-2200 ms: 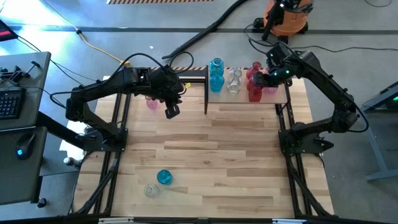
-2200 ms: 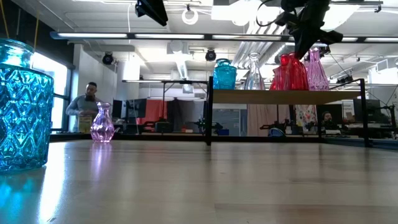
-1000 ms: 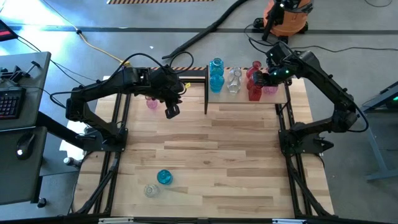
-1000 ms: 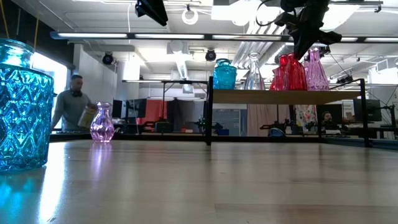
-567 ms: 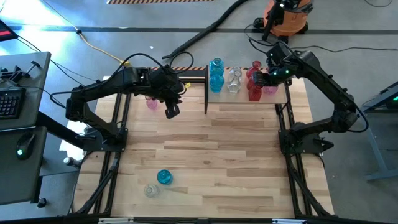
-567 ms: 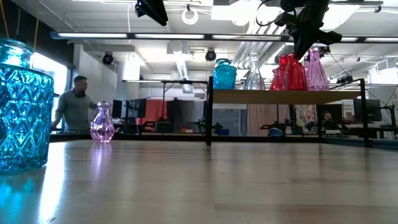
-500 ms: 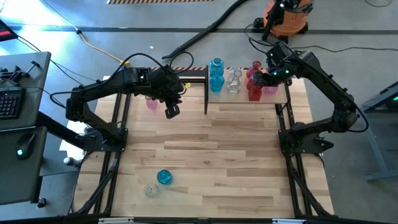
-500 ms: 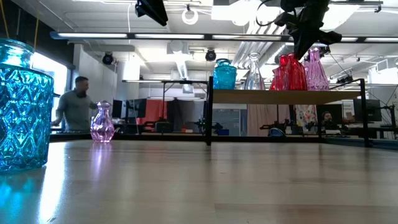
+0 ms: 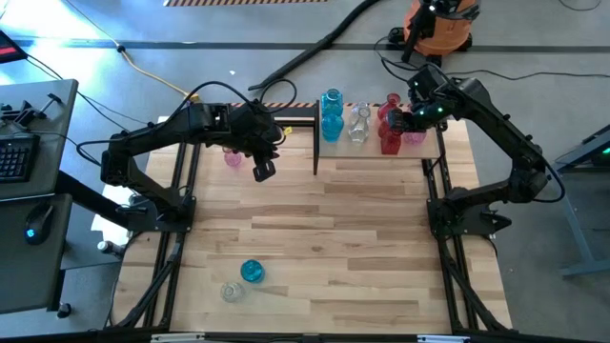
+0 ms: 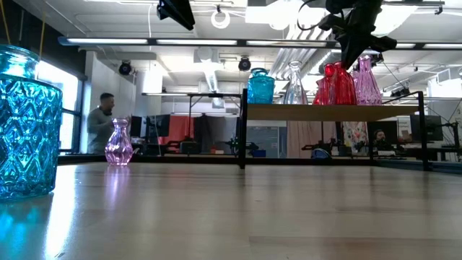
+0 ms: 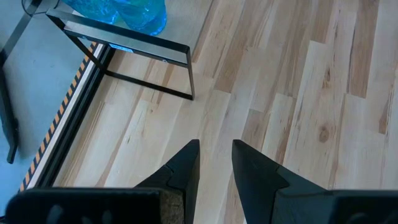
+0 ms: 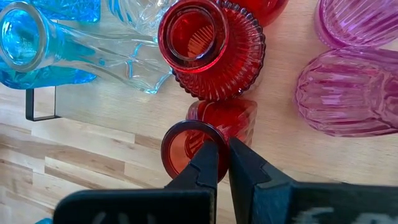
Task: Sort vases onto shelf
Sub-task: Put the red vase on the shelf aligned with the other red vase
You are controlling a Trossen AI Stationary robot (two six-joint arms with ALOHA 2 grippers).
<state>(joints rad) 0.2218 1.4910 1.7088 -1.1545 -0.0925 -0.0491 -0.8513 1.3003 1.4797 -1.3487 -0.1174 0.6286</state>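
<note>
The plywood-topped shelf (image 9: 367,151) stands at the table's far edge and bears blue (image 9: 331,114), clear (image 9: 357,124), red (image 9: 389,143) and pink (image 9: 414,138) vases, all upright on its top (image 10: 310,112). My right gripper (image 12: 222,155) hovers over them, shut on a red vase (image 12: 214,121). My left gripper (image 9: 264,170) hangs high above the table's far left, slightly open (image 11: 216,155) on nothing, beside a pink vase (image 9: 233,158) standing on the table. A blue vase (image 9: 252,271) and a clear vase (image 9: 231,292) sit at the near left. My right gripper pinches the rim of the red vase's mouth (image 12: 198,129), one finger (image 12: 208,162) inside the opening and the other (image 12: 242,163) outside. It comes from above, pointing down. The vase's body reaches down to the shelf top (image 12: 280,162), close beside another red vase (image 12: 214,46).
A bare black frame (image 11: 155,50) holds up the shelf's left end. Wide bare boards (image 9: 324,238) lie between the two arms. The near blue vase (image 10: 25,123) looms at the low view's left. A person (image 10: 101,130) moves in the room behind.
Neither arm has moved and the vases stand as before. Only the person in the room behind the table has shifted about.
</note>
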